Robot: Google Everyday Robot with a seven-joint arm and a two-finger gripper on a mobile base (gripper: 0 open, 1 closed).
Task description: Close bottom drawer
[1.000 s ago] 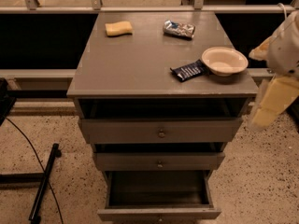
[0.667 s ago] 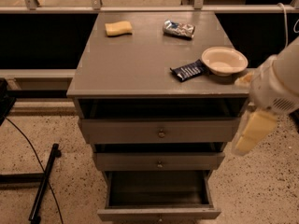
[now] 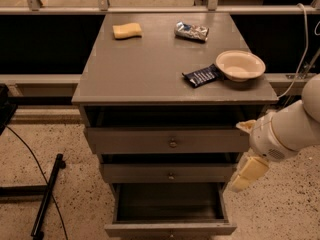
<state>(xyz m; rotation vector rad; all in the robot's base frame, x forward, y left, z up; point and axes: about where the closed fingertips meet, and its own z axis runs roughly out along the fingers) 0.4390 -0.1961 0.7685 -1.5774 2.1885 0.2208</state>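
The bottom drawer (image 3: 170, 228) of the grey cabinet is pulled far out, and its dark empty inside shows. Its slim front lies at the lower edge of the view, and its knob is barely visible there. The middle drawer (image 3: 170, 174) and the top drawer (image 3: 170, 141) stick out only a little. My gripper (image 3: 246, 176) hangs at the right side of the cabinet, level with the middle drawer, above and to the right of the bottom drawer's front corner. It touches nothing that I can see.
On the cabinet top (image 3: 150, 69) lie a yellow sponge (image 3: 127, 30), a silver snack bag (image 3: 191, 31), a dark blue snack packet (image 3: 202, 76) and a white bowl (image 3: 240, 65). A black stand and cable (image 3: 45, 199) lie on the speckled floor at the left.
My arm has come down and leftward, from beside the cabinet top to beside the middle drawer. The drawers and the things on top have not moved.
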